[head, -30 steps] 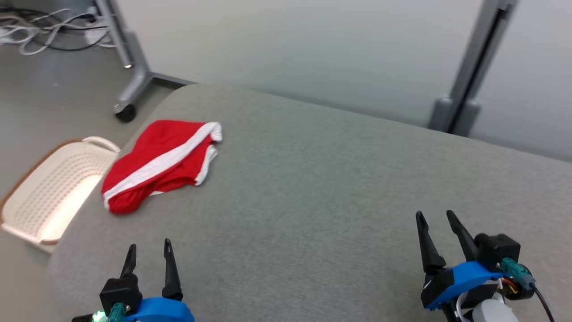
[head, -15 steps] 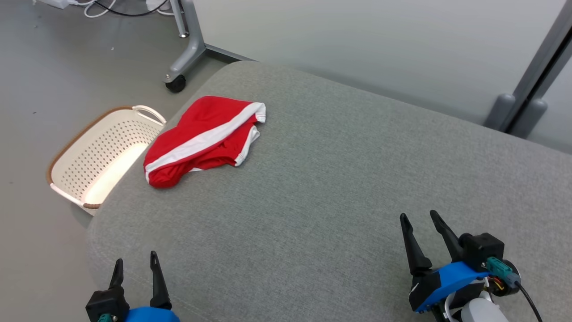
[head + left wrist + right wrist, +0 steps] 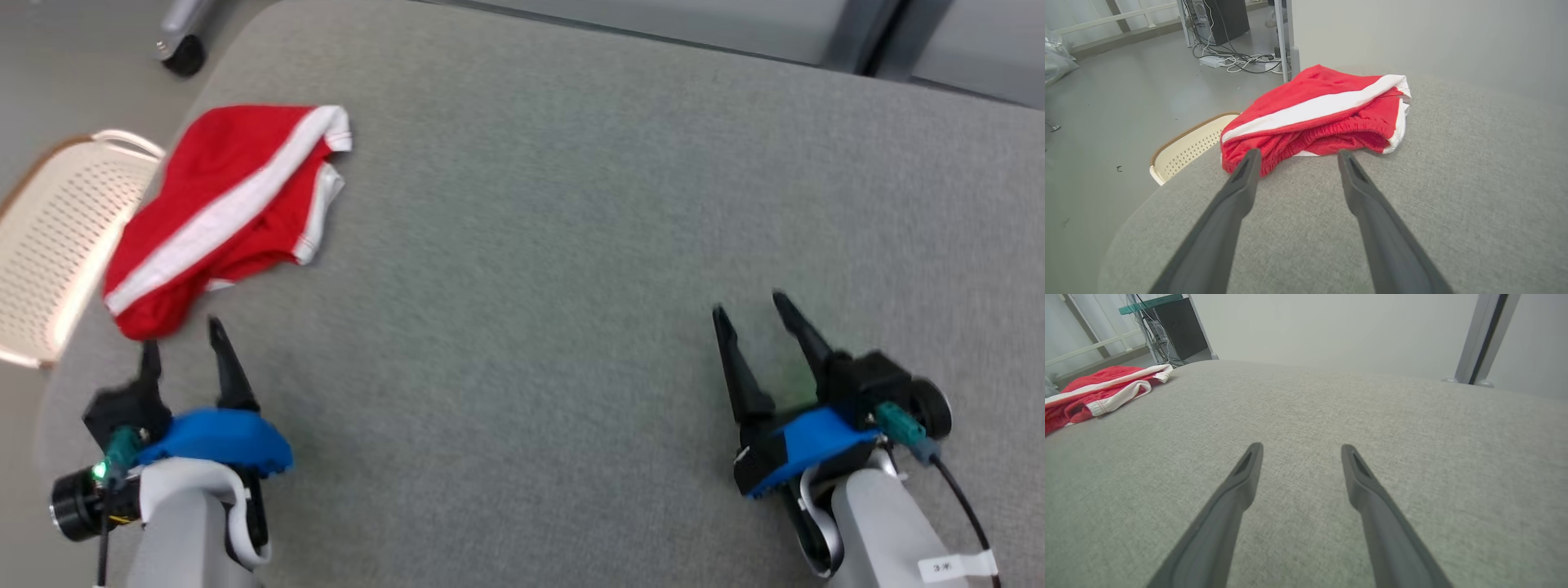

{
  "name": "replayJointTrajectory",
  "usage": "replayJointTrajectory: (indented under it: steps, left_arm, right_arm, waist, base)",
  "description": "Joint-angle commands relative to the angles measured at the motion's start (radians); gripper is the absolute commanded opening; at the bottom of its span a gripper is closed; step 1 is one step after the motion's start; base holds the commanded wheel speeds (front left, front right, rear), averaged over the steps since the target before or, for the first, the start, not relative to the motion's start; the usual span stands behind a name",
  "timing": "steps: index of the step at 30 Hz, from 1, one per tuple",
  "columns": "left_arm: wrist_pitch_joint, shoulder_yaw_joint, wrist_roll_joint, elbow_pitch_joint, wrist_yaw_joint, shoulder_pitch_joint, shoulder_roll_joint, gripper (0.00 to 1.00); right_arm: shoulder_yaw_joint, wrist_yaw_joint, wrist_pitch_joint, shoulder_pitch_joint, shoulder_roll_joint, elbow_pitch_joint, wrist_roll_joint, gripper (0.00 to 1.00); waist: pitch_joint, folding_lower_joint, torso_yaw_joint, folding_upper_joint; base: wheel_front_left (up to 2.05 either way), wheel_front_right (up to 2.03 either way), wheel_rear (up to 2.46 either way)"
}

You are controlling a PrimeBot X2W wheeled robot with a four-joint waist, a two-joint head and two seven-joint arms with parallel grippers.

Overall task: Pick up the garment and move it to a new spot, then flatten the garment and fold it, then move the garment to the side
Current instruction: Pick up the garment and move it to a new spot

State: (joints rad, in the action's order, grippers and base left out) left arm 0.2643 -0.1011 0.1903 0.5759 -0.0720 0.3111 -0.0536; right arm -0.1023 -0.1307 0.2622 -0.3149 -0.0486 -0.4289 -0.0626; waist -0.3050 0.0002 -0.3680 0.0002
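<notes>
The garment [image 3: 220, 212], red shorts with a white stripe and white trim, lies bunched near the left edge of the grey cushioned surface [image 3: 531, 245]. My left gripper [image 3: 181, 333] is open just short of the garment's near end, fingertips close to the red cloth and holding nothing. In the left wrist view the garment [image 3: 1323, 118] sits right beyond my left gripper [image 3: 1296, 153]. My right gripper [image 3: 747, 302] is open over bare cushion at the right, far from the garment. From the right wrist the garment [image 3: 1098, 394] shows at the far left, well away from my right gripper [image 3: 1300, 447].
A cream perforated basket [image 3: 49, 237] stands on the floor beside the cushion's left edge, also seen as the basket [image 3: 1188, 145]. A caster wheel of a grey frame [image 3: 181, 55] sits at the back left. Cables and a power strip [image 3: 1224, 61] lie on the floor beyond.
The head camera has tilted down and shifted. My left gripper has come forward to the garment's near end. The garment lies where it was.
</notes>
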Motion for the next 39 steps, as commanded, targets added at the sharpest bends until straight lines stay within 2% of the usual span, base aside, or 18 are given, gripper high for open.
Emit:
replayJointTrajectory:
  steps: [1,10,14,17,22,23,24,25,29,33,39]
  left_arm:
    - [0.0,-0.025,-0.01,0.022,-0.01,0.052,-0.014,1.0]
    - [0.0,-0.115,-0.046,0.108,-0.047,0.244,-0.071,1.0]
    - [0.0,-0.135,-0.064,0.192,-0.079,0.3,-0.103,1.0]
    - [0.0,-0.135,-0.069,0.274,-0.081,0.337,-0.132,1.0]
    - [-0.001,-0.134,-0.057,0.374,-0.068,0.374,-0.141,1.0]
    - [-0.002,-0.138,-0.055,0.391,-0.07,0.38,-0.142,0.86]
    - [-0.002,-0.132,-0.058,0.41,-0.063,0.384,-0.144,0.4]
    - [-0.002,-0.134,-0.051,0.413,-0.06,0.388,-0.142,0.0]
    - [-0.001,-0.126,-0.059,0.405,-0.057,0.384,-0.135,0.0]
    - [0.0,-0.104,-0.082,0.311,-0.046,0.37,-0.126,0.0]
    - [0.001,-0.02,-0.154,0.086,-0.004,0.326,-0.11,0.0]
  right_arm:
    - [-0.01,0.0,0.004,-0.025,-0.004,0.018,0.013,1.0]
    - [-0.044,0.0,0.002,-0.078,-0.021,0.085,0.036,1.0]
    - [-0.058,0.001,0.001,-0.092,-0.03,0.102,0.029,1.0]
    - [-0.066,0.001,0.001,-0.097,-0.032,0.118,0.025,1.0]
    - [-0.063,0.001,0.001,-0.092,-0.036,0.13,0.018,1.0]
    - [-0.061,0.001,0.001,-0.089,-0.036,0.132,0.018,1.0]
    - [-0.06,0.001,0.001,-0.087,-0.036,0.131,0.018,1.0]
    - [-0.057,0.001,0.001,-0.085,-0.036,0.13,0.019,1.0]
    - [-0.048,0.001,0.001,-0.078,-0.034,0.124,0.018,1.0]
    - [-0.04,0.0,0.002,-0.072,-0.022,0.115,0.013,1.0]
    - [-0.022,0.0,0.002,-0.052,-0.007,0.098,-0.012,1.0]
  waist:
    - [-0.047,-0.0002,0.013,-0.0002]
    - [-0.172,-0.0002,0.096,-0.0002]
    - [-0.201,-0.0002,0.13,-0.0002]
    - [-0.214,-0.0002,0.155,-0.0002]
    - [-0.219,-0.0002,0.174,-0.0002]
    - [-0.218,-0.0002,0.176,-0.0002]
    - [-0.217,-0.0002,0.178,-0.0002]
    - [-0.215,-0.0002,0.179,-0.0002]
    - [-0.201,-0.0002,0.178,-0.0002]
    - [-0.164,-0.0002,0.177,-0.0002]
    - [-0.072,-0.0002,0.197,-0.0002]
  base:
    - [0.0,0.0,0.0]
    - [0.0,0.0,0.0]
    - [0.0,0.0,0.0]
    - [0.0,0.0,0.0]
    - [0.0,0.0,0.0]
    - [0.0,0.0,0.0]
    - [0.0,0.0,0.0]
    - [0.0,0.0,0.0]
    - [0.0,0.0,0.0]
    - [0.0,0.0,0.0]
    - [0.0,0.0,0.0]
